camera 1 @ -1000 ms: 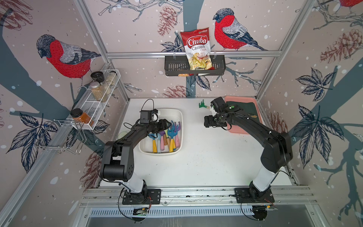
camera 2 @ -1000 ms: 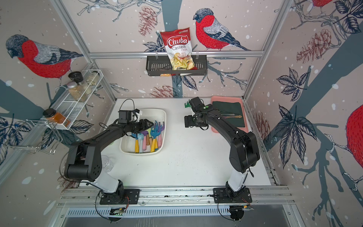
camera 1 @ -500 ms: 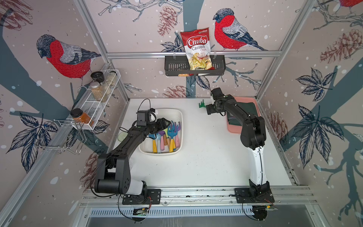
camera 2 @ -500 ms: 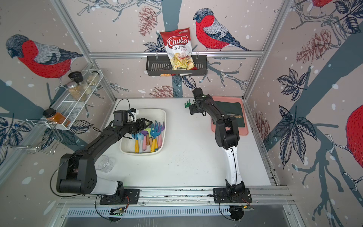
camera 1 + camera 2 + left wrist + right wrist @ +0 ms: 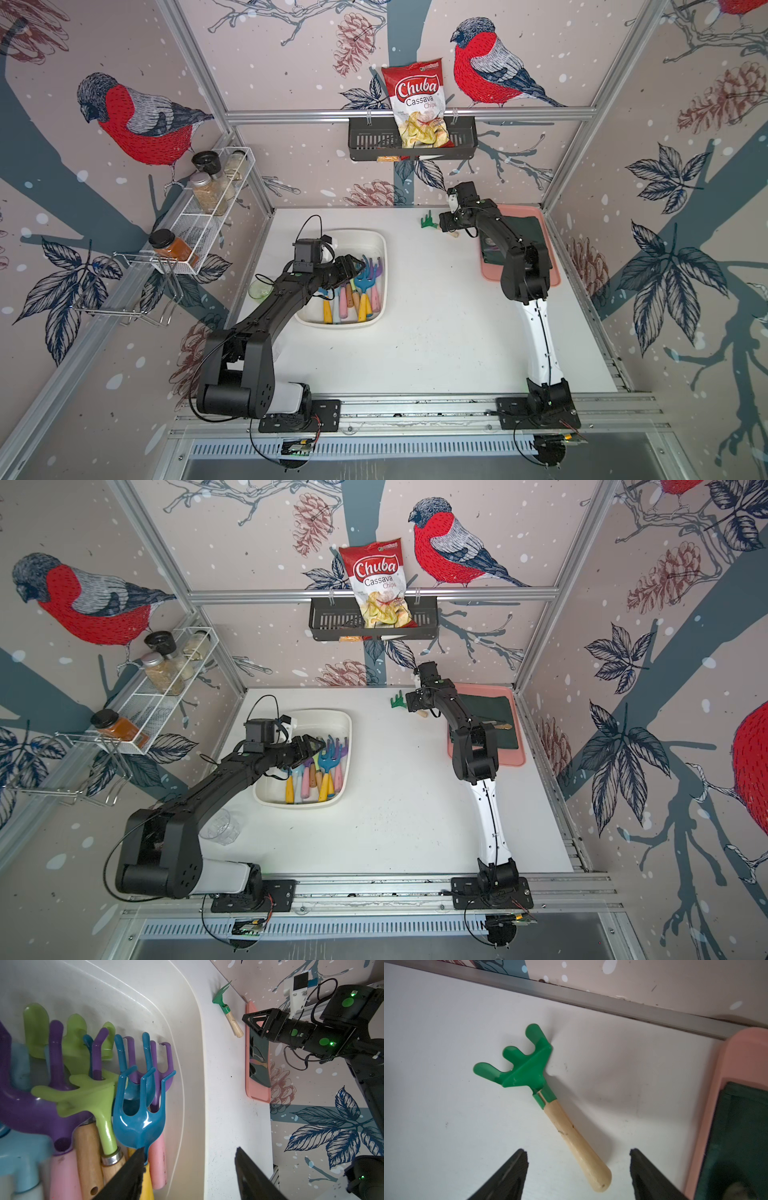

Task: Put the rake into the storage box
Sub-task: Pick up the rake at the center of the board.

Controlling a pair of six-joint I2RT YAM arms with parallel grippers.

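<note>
The rake (image 5: 529,1068) has a green head and a wooden handle. It lies flat on the white table by the back wall, seen in both top views (image 5: 430,220) (image 5: 398,700) and the left wrist view (image 5: 223,1006). My right gripper (image 5: 578,1153) hovers open over its handle end, jaws either side without touching (image 5: 445,222) (image 5: 412,702). The storage box (image 5: 384,249) (image 5: 349,729), a white tub (image 5: 176,1022), holds several coloured toy rakes. My left gripper (image 5: 189,1151) hangs open and empty over the box's right wall (image 5: 353,264) (image 5: 318,744).
A pink tray (image 5: 552,266) (image 5: 515,750) (image 5: 737,1064) with a dark green cloth lies right of the rake. A black basket (image 5: 365,141) with a chips bag hangs on the back wall. A wire rack (image 5: 199,232) of jars stands left. A clear glass (image 5: 220,829) sits near the left arm.
My right arm has reached from mid-table to the back wall, over the green rake's handle, and its jaws have narrowed slightly. The left arm has barely moved above the box.
</note>
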